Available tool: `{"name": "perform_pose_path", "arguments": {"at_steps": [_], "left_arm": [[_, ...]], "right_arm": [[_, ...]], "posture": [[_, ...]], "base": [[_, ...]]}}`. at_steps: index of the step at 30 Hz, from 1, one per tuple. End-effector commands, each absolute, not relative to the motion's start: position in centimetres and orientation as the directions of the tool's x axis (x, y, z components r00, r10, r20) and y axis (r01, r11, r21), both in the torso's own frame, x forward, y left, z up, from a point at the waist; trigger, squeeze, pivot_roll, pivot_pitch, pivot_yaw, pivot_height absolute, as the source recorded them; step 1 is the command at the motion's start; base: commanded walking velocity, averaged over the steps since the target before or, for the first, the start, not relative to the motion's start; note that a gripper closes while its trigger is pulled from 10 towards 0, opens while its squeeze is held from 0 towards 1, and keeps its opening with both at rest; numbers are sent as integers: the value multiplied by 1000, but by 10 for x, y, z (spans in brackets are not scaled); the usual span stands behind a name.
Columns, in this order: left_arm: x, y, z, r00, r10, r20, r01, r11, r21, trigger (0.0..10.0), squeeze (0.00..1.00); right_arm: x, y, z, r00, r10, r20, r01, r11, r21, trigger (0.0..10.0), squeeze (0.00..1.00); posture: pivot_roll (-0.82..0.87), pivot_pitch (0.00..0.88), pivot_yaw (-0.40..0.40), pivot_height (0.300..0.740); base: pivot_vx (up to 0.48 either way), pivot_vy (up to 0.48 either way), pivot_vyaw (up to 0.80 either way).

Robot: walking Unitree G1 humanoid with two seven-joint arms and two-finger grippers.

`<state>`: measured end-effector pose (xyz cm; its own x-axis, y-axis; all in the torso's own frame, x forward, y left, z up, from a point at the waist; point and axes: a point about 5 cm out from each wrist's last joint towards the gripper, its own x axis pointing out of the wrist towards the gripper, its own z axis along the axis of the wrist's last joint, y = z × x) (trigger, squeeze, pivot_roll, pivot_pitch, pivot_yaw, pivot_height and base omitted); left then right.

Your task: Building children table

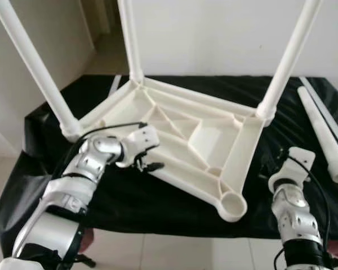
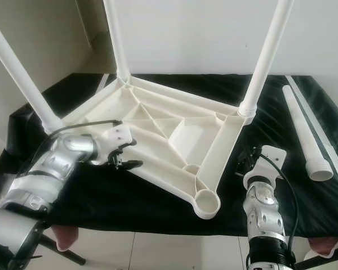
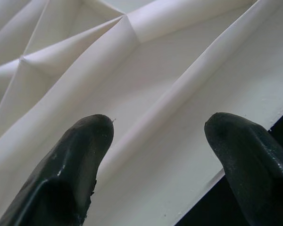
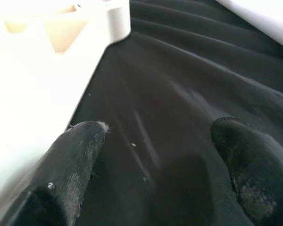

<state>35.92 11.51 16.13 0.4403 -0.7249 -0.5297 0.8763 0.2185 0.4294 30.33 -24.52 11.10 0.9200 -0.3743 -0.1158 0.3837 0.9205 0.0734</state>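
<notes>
A white plastic table top (image 1: 174,121) lies upside down on a black cloth. Three white legs stand in its corner sockets: near left (image 1: 36,67), back (image 1: 129,39) and right (image 1: 287,59). The near corner socket (image 1: 232,203) is empty. One loose leg (image 1: 321,132) lies on the cloth at the right. My left gripper (image 1: 149,163) is open at the top's near left edge, its fingers (image 3: 80,160) over the ribbed underside. My right gripper (image 2: 245,160) hovers open above the cloth just right of the top's rim (image 4: 33,132).
The black cloth (image 1: 158,197) covers a low table whose front edge drops to a tiled floor (image 1: 174,253). A thin white strip (image 1: 114,85) lies at the back left. A white wall stands close behind, with a doorway at the far left.
</notes>
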Motion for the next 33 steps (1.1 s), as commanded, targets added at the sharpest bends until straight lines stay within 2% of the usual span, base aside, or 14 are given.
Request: {"name": "perform_pose_path", "arguments": {"at_steps": [1,12,15,22,24,30,33], "left_arm": [[355,119,143,447,-682,-579,880,220,420,10000,0],[344,110,136,386,-707,-592,903,158,400,10000,0],[336,94,135,332,-760,-559,927,152,343,10000,0],[334,83,136,319,-783,-534,932,156,328,10000,0],[328,63,140,283,-828,-484,939,137,316,10000,0],[324,53,146,278,-850,-446,940,145,310,10000,0],[321,48,154,277,-878,-389,941,167,293,10000,0]], "right_arm": [[305,-245,109,922,-363,-133,374,924,75,10000,0],[320,-240,108,936,-297,-190,314,948,61,10000,0],[341,-228,111,964,-165,-206,170,985,7,10000,0],[352,-225,116,974,-104,-204,103,995,-14,10000,0],[363,-226,124,978,-73,-194,61,996,-70,10000,0],[363,-234,127,978,-106,-180,93,993,-80,10000,0],[358,-245,128,977,-167,-136,155,983,-96,10000,0]], "posture": [[-17,0,11,740],[-12,1,12,740],[-7,0,15,740],[-5,0,12,740],[-2,0,11,740],[13,0,2,740],[16,0,2,740]], "base": [[0,0,0],[0,0,0],[0,0,0],[0,0,0],[0,0,0],[0,0,0],[0,0,0]]}}
